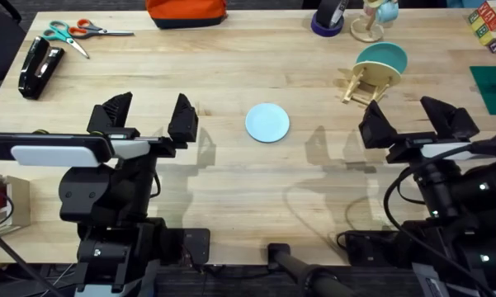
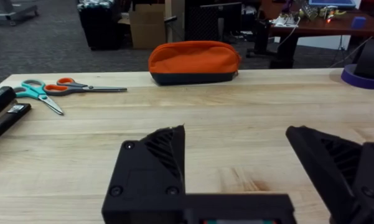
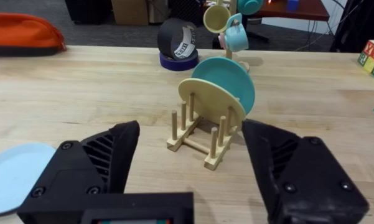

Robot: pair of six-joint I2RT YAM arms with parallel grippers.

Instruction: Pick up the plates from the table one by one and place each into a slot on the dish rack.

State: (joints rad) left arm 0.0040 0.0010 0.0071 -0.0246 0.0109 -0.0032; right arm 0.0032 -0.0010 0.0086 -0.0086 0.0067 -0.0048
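Pale plank table (image 1: 231,177), sky-blue plate (image 1: 267,123) lying flat mid-table, dish rack (image 1: 365,85) to its right holding a cream plate (image 3: 213,103) and teal plate (image 3: 227,81) upright, left gripper (image 1: 146,118) and right gripper (image 1: 417,120) both spread, empty, hovering near.

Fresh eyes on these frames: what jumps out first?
The pale blue plate lying flat alone mid-table, between the two open claws: left claw, right claw. Next, the rack at the far right, already holding a cream plate and a teal plate upright. The orange pouch sits at the far edge.
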